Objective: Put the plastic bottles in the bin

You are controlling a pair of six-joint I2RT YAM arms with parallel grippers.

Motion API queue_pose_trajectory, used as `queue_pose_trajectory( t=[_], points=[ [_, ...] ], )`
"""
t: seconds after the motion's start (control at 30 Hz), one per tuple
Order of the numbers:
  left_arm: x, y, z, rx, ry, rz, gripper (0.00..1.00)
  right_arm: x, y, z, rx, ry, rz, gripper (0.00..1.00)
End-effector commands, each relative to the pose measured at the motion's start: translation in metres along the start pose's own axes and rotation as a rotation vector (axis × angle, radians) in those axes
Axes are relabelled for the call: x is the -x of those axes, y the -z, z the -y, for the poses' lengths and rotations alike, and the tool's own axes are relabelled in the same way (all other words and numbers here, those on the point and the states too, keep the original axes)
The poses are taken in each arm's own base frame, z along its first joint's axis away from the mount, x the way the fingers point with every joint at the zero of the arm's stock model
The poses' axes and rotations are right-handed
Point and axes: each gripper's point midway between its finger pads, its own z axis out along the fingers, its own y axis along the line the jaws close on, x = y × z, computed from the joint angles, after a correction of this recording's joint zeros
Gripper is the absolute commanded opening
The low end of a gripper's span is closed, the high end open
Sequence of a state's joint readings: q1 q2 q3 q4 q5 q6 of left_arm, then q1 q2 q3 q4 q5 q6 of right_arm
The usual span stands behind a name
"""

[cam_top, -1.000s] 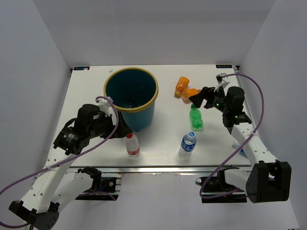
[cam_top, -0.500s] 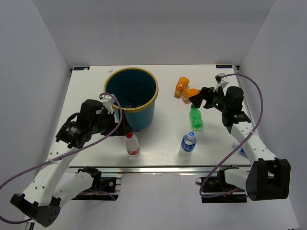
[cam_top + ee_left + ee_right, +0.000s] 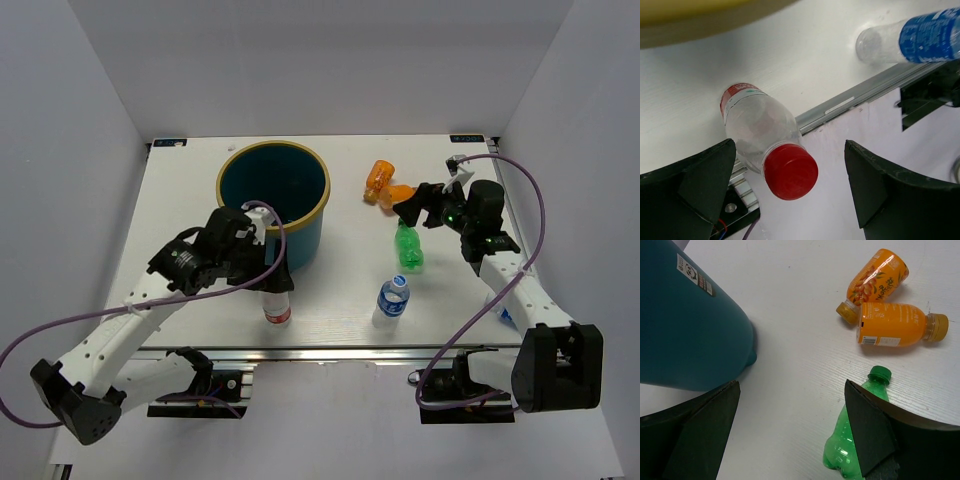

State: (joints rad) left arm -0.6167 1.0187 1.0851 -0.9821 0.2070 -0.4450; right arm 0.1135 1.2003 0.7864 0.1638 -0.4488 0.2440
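The teal bin with a yellowish rim stands at the back left; its wall fills the left of the right wrist view. A clear bottle with a red cap and label stands upright near the front edge. My left gripper is open just above it, and the cap sits between the jaws, about midway. A blue-labelled bottle stands to its right. A green bottle and two orange bottles lie on the right. My right gripper is open and empty above them.
The table's front edge with its metal rail runs right under the red-capped bottle. Something small, blue and white shows under my right forearm. White walls close in the table on three sides.
My left arm has moved slightly right, still close to the red-capped bottle. My right arm has barely moved.
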Motion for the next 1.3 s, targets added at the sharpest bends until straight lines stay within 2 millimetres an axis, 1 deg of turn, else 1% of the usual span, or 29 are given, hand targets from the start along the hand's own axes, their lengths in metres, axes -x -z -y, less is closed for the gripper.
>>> queue_pose_trajectory(
  t=[0.0, 0.07, 0.1, 0.17, 0.2, 0.27, 0.33, 0.4, 0.43, 0.5, 0.57, 0.63, 0.67, 0.73, 0.77, 0.83, 0.87, 0.9, 0.93, 0.97, 1.03, 1.07, 1.1, 1.13, 1.2, 1.23, 1.27],
  points=[
    [0.005, 0.007, 0.001, 0.066, -0.044, 0.018, 0.98, 0.010, 0.000, 0.001, -0.009, 0.043, 0.021, 0.89],
    [-0.002, 0.005, -0.002, 0.109, -0.036, -0.014, 0.98, 0.009, 0.000, 0.002, -0.010, 0.044, 0.022, 0.89],
    [-0.005, 0.001, -0.004, 0.136, -0.047, -0.029, 0.98, 0.009, 0.000, 0.002, -0.009, 0.044, 0.021, 0.89],
    [-0.009, 0.000, -0.003, 0.152, -0.047, -0.050, 0.98, 0.008, -0.001, 0.002, -0.007, 0.042, 0.020, 0.89],
    [-0.007, -0.002, -0.006, 0.184, -0.057, -0.047, 0.98, 0.008, -0.001, 0.002, -0.008, 0.040, 0.018, 0.89],
    [-0.005, -0.001, -0.005, 0.197, -0.059, -0.046, 0.94, 0.007, -0.002, 0.003, -0.010, 0.035, 0.013, 0.89],
    [-0.003, 0.001, -0.011, 0.242, -0.058, -0.041, 0.83, 0.006, -0.003, 0.003, -0.011, 0.034, 0.011, 0.89],
    [0.002, 0.002, -0.013, 0.262, -0.054, -0.028, 0.75, 0.006, -0.003, 0.004, -0.013, 0.034, 0.010, 0.89],
    [0.003, 0.001, -0.013, 0.266, -0.055, -0.027, 0.67, 0.006, -0.003, 0.004, -0.015, 0.034, 0.009, 0.89],
    [0.003, 0.000, -0.013, 0.261, -0.055, -0.029, 0.63, 0.007, -0.003, 0.006, -0.020, 0.034, 0.012, 0.89],
    [0.003, -0.001, -0.012, 0.259, -0.057, -0.032, 0.56, 0.005, -0.003, 0.006, -0.021, 0.034, 0.008, 0.89],
    [0.004, 0.001, -0.010, 0.255, -0.059, -0.033, 0.50, 0.006, -0.003, 0.006, -0.026, 0.035, 0.009, 0.89],
    [0.004, 0.002, -0.008, 0.242, -0.060, -0.035, 0.45, 0.006, -0.003, 0.007, -0.027, 0.035, 0.008, 0.89],
    [0.007, 0.007, -0.003, 0.224, -0.061, -0.021, 0.41, 0.005, -0.003, 0.008, -0.031, 0.032, 0.006, 0.89],
    [0.009, 0.010, -0.001, 0.216, -0.063, -0.014, 0.34, 0.006, -0.003, 0.007, -0.032, 0.035, 0.009, 0.89],
    [0.017, 0.014, 0.007, 0.180, -0.072, 0.016, 0.24, 0.007, -0.003, 0.008, -0.034, 0.033, 0.011, 0.90],
    [0.019, 0.018, 0.015, 0.139, -0.078, 0.029, 0.14, 0.007, -0.003, 0.008, -0.033, 0.034, 0.010, 0.89],
    [0.028, 0.021, 0.024, 0.096, -0.085, 0.063, 0.12, 0.007, -0.003, 0.008, -0.033, 0.035, 0.010, 0.89],
    [0.033, 0.024, 0.030, 0.073, -0.096, 0.085, 0.11, 0.007, -0.003, 0.008, -0.034, 0.036, 0.012, 0.89],
    [0.034, 0.030, 0.042, 0.008, -0.103, 0.092, 0.07, 0.007, -0.003, 0.008, -0.034, 0.038, 0.013, 0.89],
    [0.051, 0.041, 0.060, -0.062, -0.113, 0.162, 0.04, 0.008, -0.002, 0.008, -0.041, 0.037, 0.015, 0.89],
    [0.057, 0.045, 0.066, -0.087, -0.110, 0.191, 0.00, 0.009, -0.001, 0.009, -0.045, 0.039, 0.019, 0.89],
    [0.064, 0.050, 0.079, -0.142, -0.117, 0.213, 0.00, 0.009, 0.000, 0.009, -0.050, 0.042, 0.020, 0.89],
    [0.072, 0.058, 0.089, -0.181, -0.124, 0.238, 0.00, 0.012, 0.001, 0.008, -0.051, 0.048, 0.028, 0.89],
    [0.083, 0.063, 0.103, -0.231, -0.136, 0.258, 0.00, 0.013, 0.002, 0.009, -0.057, 0.058, 0.032, 0.89],
    [0.093, 0.075, 0.111, -0.252, -0.140, 0.294, 0.00, 0.014, 0.003, 0.008, -0.059, 0.060, 0.035, 0.89],
    [0.101, 0.081, 0.115, -0.255, -0.141, 0.323, 0.00, 0.016, 0.004, 0.008, -0.059, 0.067, 0.037, 0.89]
  ],
)
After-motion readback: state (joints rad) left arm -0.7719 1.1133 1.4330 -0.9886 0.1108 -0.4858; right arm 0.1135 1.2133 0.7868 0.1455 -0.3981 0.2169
